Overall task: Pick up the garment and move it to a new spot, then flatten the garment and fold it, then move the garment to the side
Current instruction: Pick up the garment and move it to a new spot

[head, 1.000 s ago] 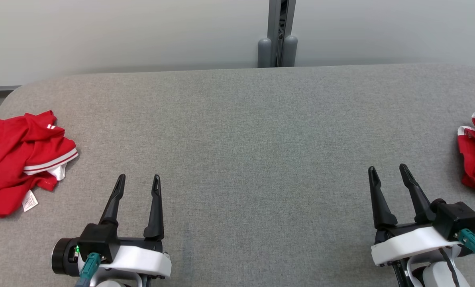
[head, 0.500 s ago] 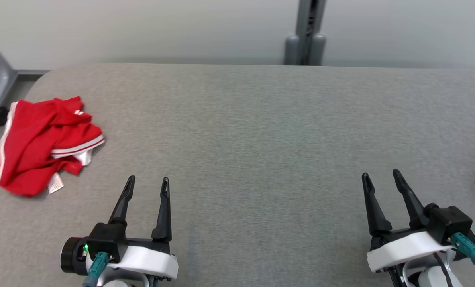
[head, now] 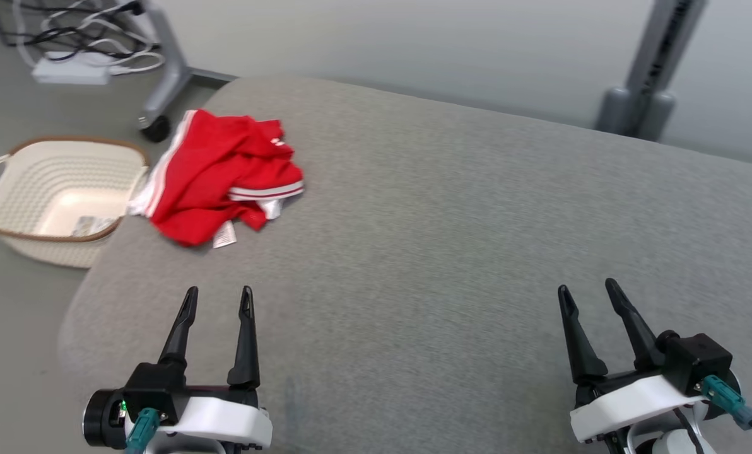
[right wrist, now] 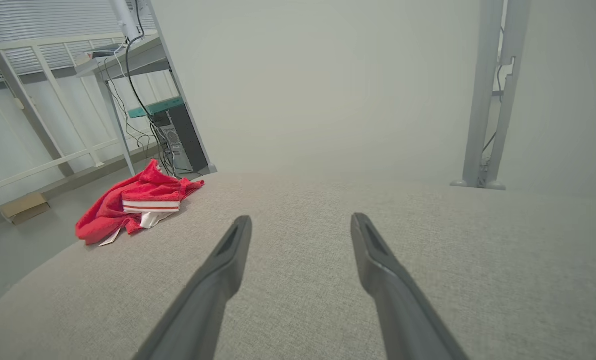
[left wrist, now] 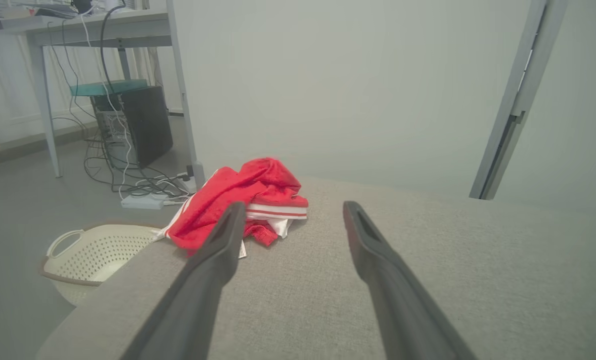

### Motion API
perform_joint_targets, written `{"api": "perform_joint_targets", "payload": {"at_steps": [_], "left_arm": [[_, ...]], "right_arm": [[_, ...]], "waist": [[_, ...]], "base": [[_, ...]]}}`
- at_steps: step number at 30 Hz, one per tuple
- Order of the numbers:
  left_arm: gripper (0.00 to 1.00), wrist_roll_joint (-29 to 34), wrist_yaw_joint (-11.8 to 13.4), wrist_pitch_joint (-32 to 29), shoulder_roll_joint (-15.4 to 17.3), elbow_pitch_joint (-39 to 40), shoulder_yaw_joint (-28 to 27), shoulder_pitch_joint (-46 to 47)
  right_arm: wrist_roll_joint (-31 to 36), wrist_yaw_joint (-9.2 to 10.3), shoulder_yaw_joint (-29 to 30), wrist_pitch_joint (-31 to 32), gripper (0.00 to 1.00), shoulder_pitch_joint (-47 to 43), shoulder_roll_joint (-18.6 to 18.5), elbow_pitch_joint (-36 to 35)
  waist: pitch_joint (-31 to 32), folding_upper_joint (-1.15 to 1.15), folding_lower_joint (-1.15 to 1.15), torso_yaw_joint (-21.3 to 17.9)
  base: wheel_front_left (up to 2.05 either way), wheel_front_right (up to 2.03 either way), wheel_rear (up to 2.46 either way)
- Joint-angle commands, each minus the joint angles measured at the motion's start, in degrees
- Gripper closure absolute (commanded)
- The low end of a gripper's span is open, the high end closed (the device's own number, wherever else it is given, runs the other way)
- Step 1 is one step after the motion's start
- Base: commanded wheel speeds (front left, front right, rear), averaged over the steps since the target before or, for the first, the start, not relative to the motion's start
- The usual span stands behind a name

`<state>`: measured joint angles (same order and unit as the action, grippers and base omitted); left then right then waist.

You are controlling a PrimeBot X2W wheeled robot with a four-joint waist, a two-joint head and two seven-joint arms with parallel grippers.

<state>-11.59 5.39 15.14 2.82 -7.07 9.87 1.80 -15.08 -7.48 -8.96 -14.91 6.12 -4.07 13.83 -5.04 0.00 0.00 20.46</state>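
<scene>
Swinging left, the head camera accounts for the change, not the cloth. The red garment [head: 221, 180] now shows up and left of centre instead of at the frame's edge, and a basket [head: 48, 252] on the floor has come into sight. The garment lies crumpled at the far left corner of the worktop [head: 445, 252], its long side following that edge. It is ahead of the left claw [head: 219, 291], well apart from it, and the right claw [head: 586, 285] is farther off. Both claws stand apart, empty. The left arm looks best placed to reach it.
</scene>
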Motion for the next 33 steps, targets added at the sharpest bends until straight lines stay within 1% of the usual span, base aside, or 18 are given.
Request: {"api": "perform_joint_targets", "payload": {"at_steps": [1,5,8,15,23,29,33], "left_arm": [[0.0,-0.01,0.13,-0.02,0.16,0.35,-0.43,-0.5],[0.0,0.44,-0.35,-0.03,0.18,0.48,-1.26,-1.56],[0.0,0.25,-0.15,-0.02,0.19,1.03,-2.25,-2.0],[0.0,-0.9,1.73,-0.02,0.19,3.43,-3.38,-3.83],[0.0,-1.42,2.88,-0.02,0.18,4.43,-3.23,-4.75],[0.0,-1.64,2.1,-0.02,0.18,3.23,-3.57,-4.25],[0.0,-1.0,0.97,-0.02,0.18,2.09,-3.78,-3.24]], "right_arm": [[-0.33,-0.04,-0.24,-0.3,0.0,-0.66,-0.26,-0.04],[-0.9,-0.04,-1.55,-0.31,0.0,-0.77,-0.08,0.07],[-1.03,-0.04,-2.92,-0.31,0.0,-0.31,0.03,0.28],[-2.22,-0.04,-6.85,-0.31,0.0,2.58,-1.47,1.39],[-3.35,-0.04,-8.56,-0.32,0.0,4.42,-2.41,2.87],[-1.79,-0.04,-6.79,-0.32,0.0,3.44,-2.34,2.58],[-0.71,-0.04,-5.57,-0.32,0.0,2.11,-1.57,1.57]], "waist": [[0.99,0.0,0.0,4.56],[1.59,0.0,0.0,8.12],[1.57,0.0,0.0,9.54],[0.35,0.0,0.0,10.28],[0.08,0.0,0.0,10.38],[0.56,0.0,0.0,10.04],[0.75,0.0,0.0,9.78]], "base": [[0.0,0.0,0.0],[0.0,0.0,0.0],[0.0,0.0,0.0],[0.0,0.0,0.0],[0.0,0.0,0.0],[0.0,0.0,0.0],[0.0,0.0,0.0]]}}
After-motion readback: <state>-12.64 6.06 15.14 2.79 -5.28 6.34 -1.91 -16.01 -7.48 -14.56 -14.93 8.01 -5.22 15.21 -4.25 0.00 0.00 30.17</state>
